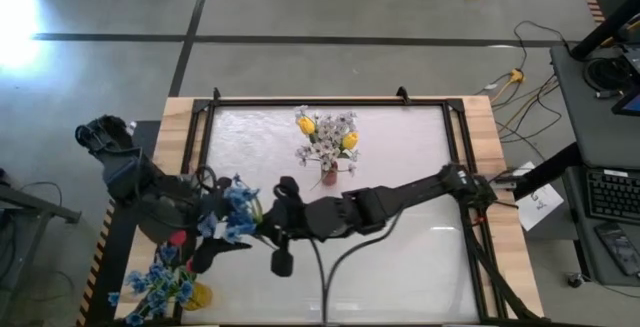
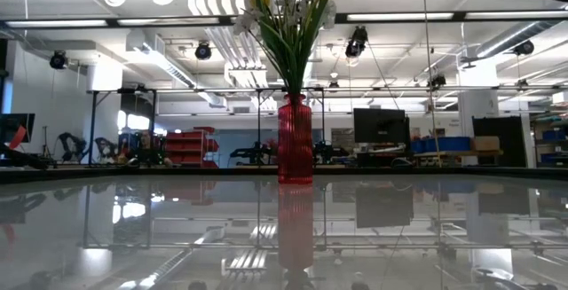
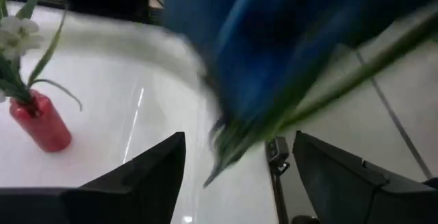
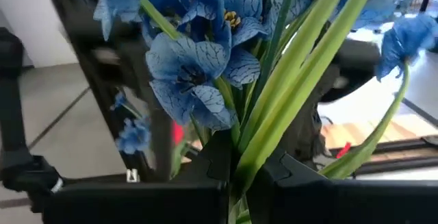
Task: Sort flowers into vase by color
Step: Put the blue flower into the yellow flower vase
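Note:
A blue flower spray (image 1: 234, 210) (image 4: 195, 66) is held over the table's near left part by my right gripper (image 1: 262, 231) (image 4: 239, 183), which is shut on its green stems. My left gripper (image 1: 222, 251) (image 3: 239, 176) is open just beside it. Its fingers stand apart on either side of the spray's blurred stem ends (image 3: 229, 148), with no touch showing. A red vase (image 1: 328, 174) (image 2: 295, 139) stands at mid table with white and yellow flowers (image 1: 328, 135). A yellow vase (image 1: 192, 293) at the near left corner holds more blue flowers (image 1: 160, 281). Neither gripper shows in the low view. My right gripper pinches the bunched green stems (image 4: 254, 157) of the blue flower between its two fingers, below the blooms. The fingers come in roughly level from the table's right. The spray is lifted clear of the table, and its blooms reach out beyond the fingertips toward the left arm.
A black frame (image 1: 330, 101) rims the glossy white table top. The left arm (image 1: 130, 172) lies over the left edge, and the right arm (image 1: 400, 199) stretches across the table's near half. Open surface lies right of the red vase and along the far side.

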Action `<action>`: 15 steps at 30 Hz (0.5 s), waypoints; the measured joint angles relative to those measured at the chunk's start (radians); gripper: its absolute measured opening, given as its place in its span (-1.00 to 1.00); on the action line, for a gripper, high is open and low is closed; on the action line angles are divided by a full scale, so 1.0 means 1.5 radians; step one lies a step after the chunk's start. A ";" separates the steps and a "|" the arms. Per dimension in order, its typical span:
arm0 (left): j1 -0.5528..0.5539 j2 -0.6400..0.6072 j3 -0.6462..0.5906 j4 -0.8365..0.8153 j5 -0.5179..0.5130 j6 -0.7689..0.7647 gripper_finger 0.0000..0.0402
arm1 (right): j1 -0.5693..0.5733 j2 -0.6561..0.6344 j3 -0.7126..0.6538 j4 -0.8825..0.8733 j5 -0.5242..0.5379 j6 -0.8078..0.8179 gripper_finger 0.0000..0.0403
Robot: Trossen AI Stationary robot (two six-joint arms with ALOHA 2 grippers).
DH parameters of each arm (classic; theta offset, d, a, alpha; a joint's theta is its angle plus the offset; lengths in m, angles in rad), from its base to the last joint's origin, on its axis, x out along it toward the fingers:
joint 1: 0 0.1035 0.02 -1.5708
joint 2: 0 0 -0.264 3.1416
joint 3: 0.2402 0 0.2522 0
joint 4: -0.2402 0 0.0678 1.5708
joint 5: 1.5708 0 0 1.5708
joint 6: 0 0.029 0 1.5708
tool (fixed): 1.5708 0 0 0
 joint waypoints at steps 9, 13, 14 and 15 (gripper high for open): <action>0.048 -0.006 0.000 -0.025 0.017 0.002 -0.01 | -0.003 0.006 -0.007 0.012 0.000 0.008 -0.94; 0.062 -0.002 0.000 -0.010 0.018 0.030 -0.38 | -0.005 0.006 -0.007 0.018 0.018 0.008 -0.89; 0.064 0.000 0.000 -0.001 0.019 0.039 -0.49 | -0.005 0.005 -0.007 0.020 0.025 0.008 -0.85; 0.064 0.002 0.000 0.004 0.020 0.046 -0.59 | -0.004 0.005 -0.007 0.020 0.029 0.008 -0.79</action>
